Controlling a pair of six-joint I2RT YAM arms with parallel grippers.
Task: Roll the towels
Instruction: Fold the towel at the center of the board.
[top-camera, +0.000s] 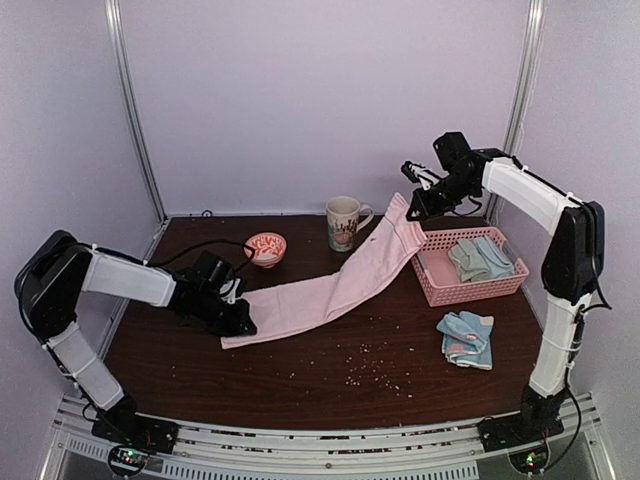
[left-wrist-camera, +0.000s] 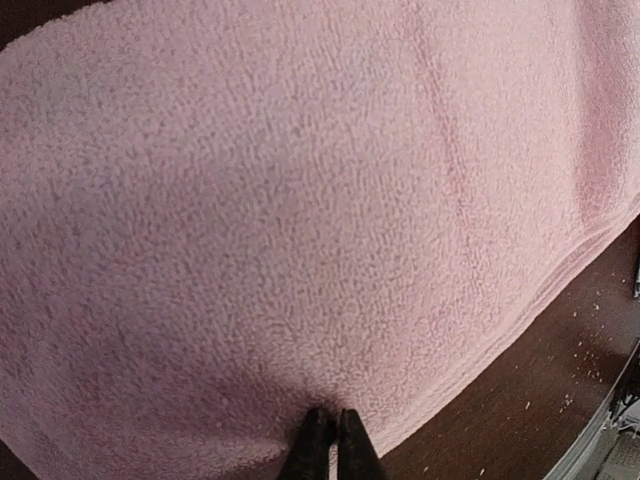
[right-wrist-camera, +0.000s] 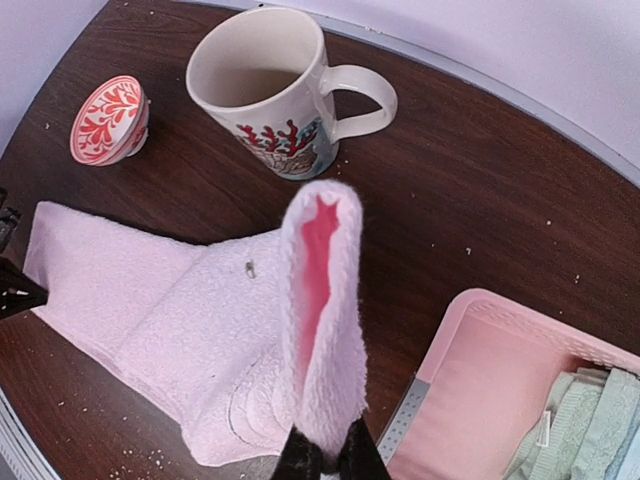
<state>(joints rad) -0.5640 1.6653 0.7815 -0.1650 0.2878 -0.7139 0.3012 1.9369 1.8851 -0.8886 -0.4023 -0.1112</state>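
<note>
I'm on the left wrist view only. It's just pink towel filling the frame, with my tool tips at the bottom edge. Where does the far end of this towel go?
Observer: The right tool holds the far end of the pink towel lifted off the table, beside the pink basket.
Operator: Anything standing close to it?
Observer: A mug stands just behind the towel's middle, apart from it.
Operator: Any towel loose on the table?
Observer: A blue patched towel lies in front of the basket.
</note>
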